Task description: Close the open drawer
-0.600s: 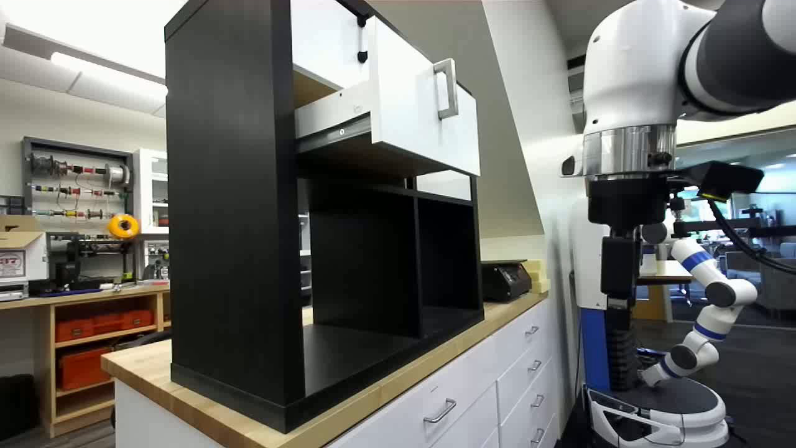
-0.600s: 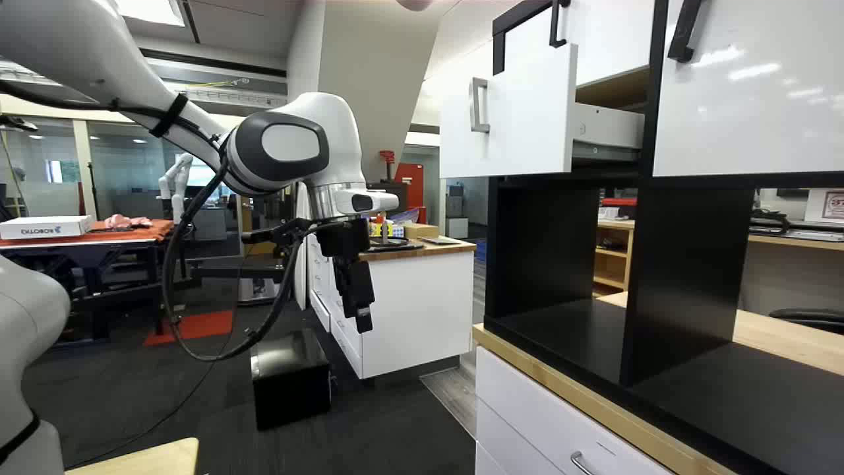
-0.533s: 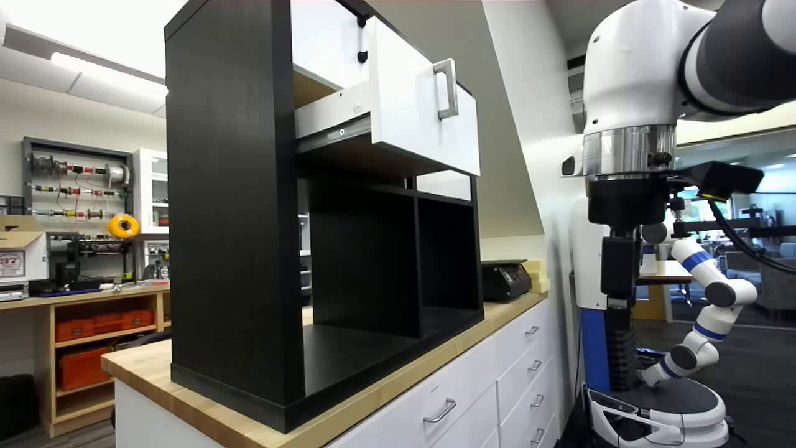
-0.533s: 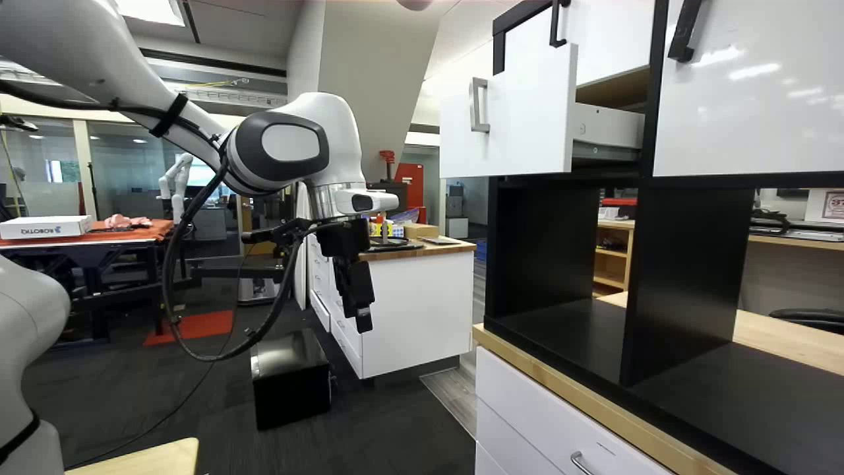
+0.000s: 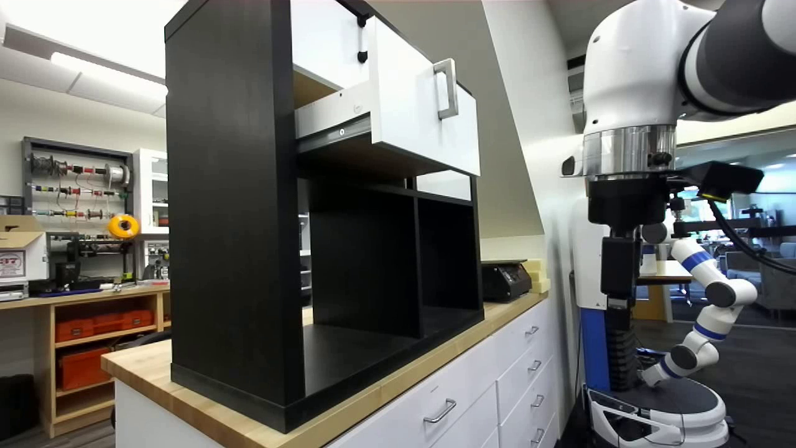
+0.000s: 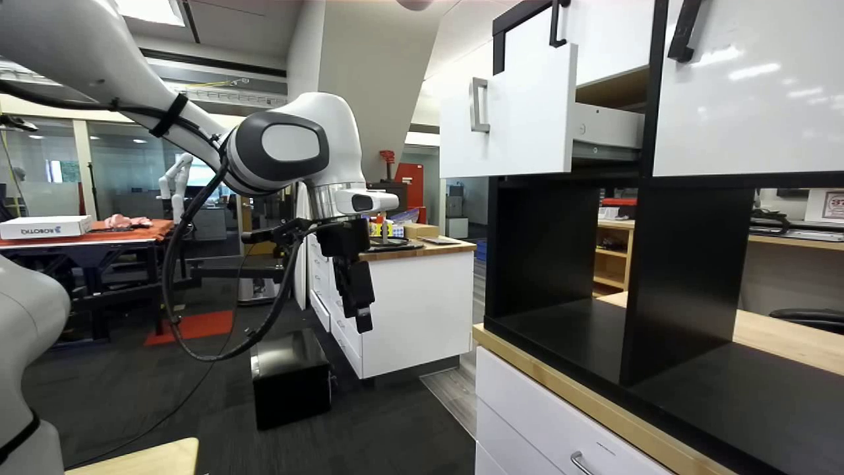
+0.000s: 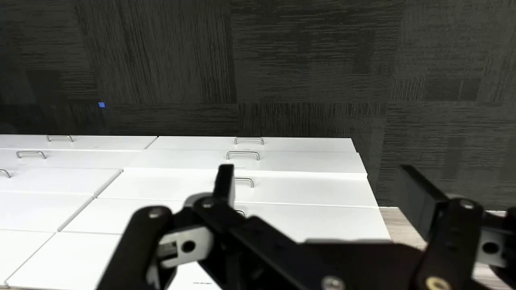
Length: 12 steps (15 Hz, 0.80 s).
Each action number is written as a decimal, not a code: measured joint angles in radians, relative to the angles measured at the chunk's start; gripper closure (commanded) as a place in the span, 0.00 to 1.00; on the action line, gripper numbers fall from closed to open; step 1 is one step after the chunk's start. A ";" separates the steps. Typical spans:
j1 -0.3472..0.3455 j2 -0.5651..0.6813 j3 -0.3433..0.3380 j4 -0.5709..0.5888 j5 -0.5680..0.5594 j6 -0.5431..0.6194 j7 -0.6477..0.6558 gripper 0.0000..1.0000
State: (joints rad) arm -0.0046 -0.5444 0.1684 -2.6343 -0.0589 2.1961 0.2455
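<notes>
The open drawer [image 5: 407,106] sticks out from the upper part of the black shelf unit [image 5: 230,218]. Its flat white front also shows in an exterior view [image 6: 527,125]. It has a silver-grey bar handle [image 6: 475,105] and pale sides on a metal runner. It is out of view in the wrist view. My gripper [image 5: 619,314] points down, apart from the drawer, in front of the unit and lower than the drawer front. It shows too in an exterior view [image 6: 364,320]. In the wrist view its fingers [image 7: 316,177] are wide apart with nothing between them.
Other white fronts [image 6: 758,99] with black handles flank the drawer. The unit stands on a wooden countertop [image 5: 373,404] over white cabinet drawers [image 7: 306,189] with silver handles. A black device [image 5: 507,280] sits by the wall. A black box [image 6: 290,382] is on the floor.
</notes>
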 measured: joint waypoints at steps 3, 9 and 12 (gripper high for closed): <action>0.000 0.000 0.000 0.000 0.000 0.000 0.000 0.00; 0.005 0.000 0.000 0.002 0.000 0.000 -0.002 0.00; 0.013 0.000 0.000 0.015 -0.001 0.000 -0.004 0.00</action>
State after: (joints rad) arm 0.0082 -0.5441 0.1688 -2.6189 -0.0600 2.1965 0.2416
